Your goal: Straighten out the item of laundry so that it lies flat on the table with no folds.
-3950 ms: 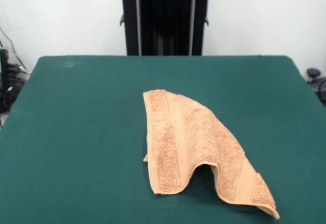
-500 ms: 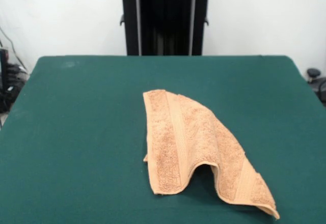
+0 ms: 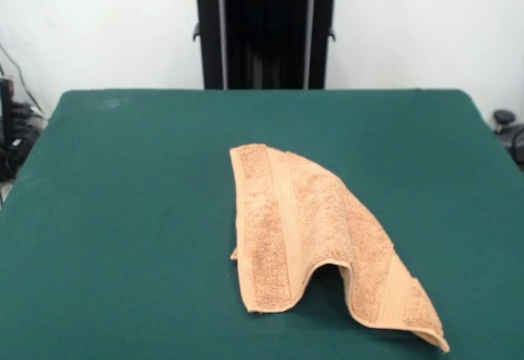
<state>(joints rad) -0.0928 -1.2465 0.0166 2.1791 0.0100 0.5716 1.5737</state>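
Note:
The orange-tan terry towel [image 3: 315, 237] lies on the dark green table [image 3: 131, 213], a little right of the middle and toward the near edge. It is folded over itself into a rough triangle. A flat woven band runs down its left part. Its near edge arches up off the table, leaving a shadowed hollow beneath. Its near right corner reaches the picture's bottom edge. The gripper is not in view; only the robot's black pedestal [image 3: 266, 33] shows at the far side.
The black pedestal stands behind the table's far edge against a white wall. Cables and dark equipment [image 3: 12, 131] sit off the table's left side, and a dark object [image 3: 508, 127] off its right side.

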